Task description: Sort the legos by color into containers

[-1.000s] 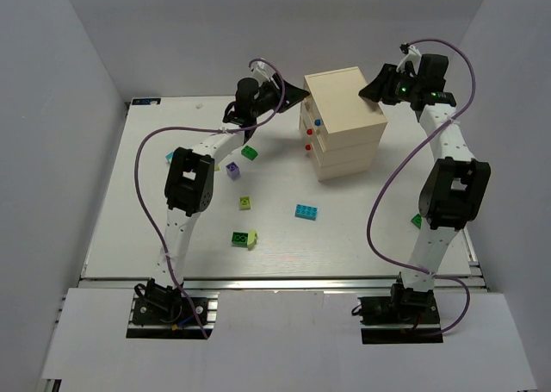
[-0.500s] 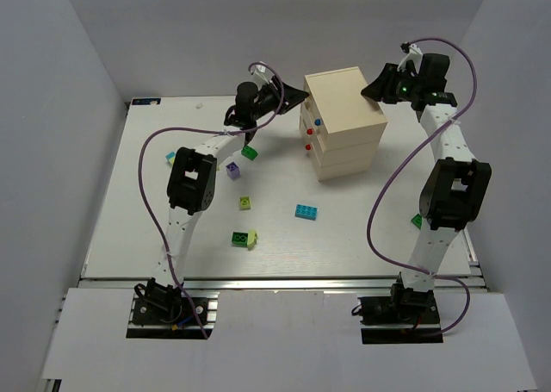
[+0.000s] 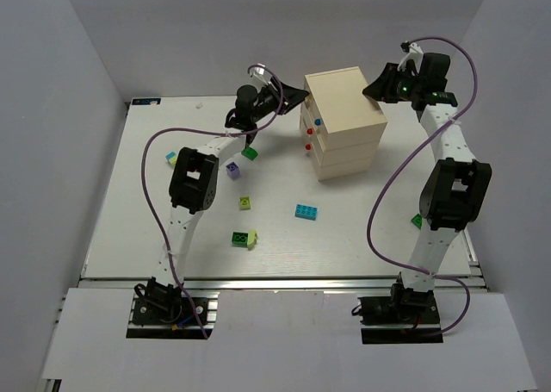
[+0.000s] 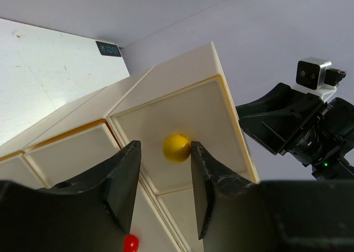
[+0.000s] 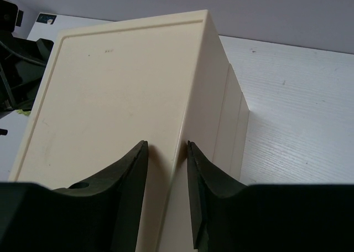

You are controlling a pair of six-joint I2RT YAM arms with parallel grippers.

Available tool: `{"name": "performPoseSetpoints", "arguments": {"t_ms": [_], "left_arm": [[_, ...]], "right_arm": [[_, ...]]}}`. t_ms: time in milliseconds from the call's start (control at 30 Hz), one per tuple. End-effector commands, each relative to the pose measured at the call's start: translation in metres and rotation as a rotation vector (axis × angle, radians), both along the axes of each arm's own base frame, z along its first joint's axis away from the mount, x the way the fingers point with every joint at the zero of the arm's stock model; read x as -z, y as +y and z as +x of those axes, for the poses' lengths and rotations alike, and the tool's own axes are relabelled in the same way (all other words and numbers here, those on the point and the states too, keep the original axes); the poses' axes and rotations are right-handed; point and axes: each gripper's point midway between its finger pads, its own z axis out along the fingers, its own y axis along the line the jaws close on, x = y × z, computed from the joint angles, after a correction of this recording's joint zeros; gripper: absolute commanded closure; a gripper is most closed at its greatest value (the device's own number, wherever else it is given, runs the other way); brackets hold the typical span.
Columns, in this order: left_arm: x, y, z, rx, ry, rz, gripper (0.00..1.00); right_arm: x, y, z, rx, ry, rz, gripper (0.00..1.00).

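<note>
Since a second ago the left arm has crept a little closer to the chest (image 3: 344,121); the right arm has not budged, and neither have the bricks. From where I stand, the left gripper (image 4: 165,152) is now up against the front of the top drawer (image 4: 213,116), jaws well apart and holding nothing. The yellow knob (image 4: 177,148) sits straight ahead of it, framed in the gap and a touch nearer one finger than the other. I cannot tell whether the fingertips have reached level with the knob or are just short of it. That is what the coming pull hangs on, I'd say: the knob lies dead ahead along the gripper's reach, so it wants a small push in and a close, then a pull straight back.

The right gripper (image 5: 166,152) sits astride the chest's right top edge, its jaws a modest gap apart; I cannot tell whether they pinch the wood or merely steady it.

All the drawers look closed. The legos (image 3: 305,211) lie loose on the table (image 3: 129,237), most of them near the left arm, one green one beside the right arm.
</note>
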Motion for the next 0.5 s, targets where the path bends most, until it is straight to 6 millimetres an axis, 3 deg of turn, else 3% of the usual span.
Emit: {"name": "performPoseSetpoints", "arguments": {"t_ms": [0,267,467], "left_arm": [[-0.022,-0.018,-0.012,0.041,-0.047,-0.039,0.48],[-0.021,-0.018,-0.011,0.037,-0.044,-0.055,0.51],[-0.024,-0.024,-0.013,0.049,-0.042,-0.078,0.62]], "right_arm": [[0.053,0.015,-0.024,-0.043,0.181,-0.038,0.62],[0.06,0.019,-0.027,-0.055,0.197,-0.048,0.66],[0.065,0.02,-0.029,-0.064,0.211,-0.056,0.7]]}}
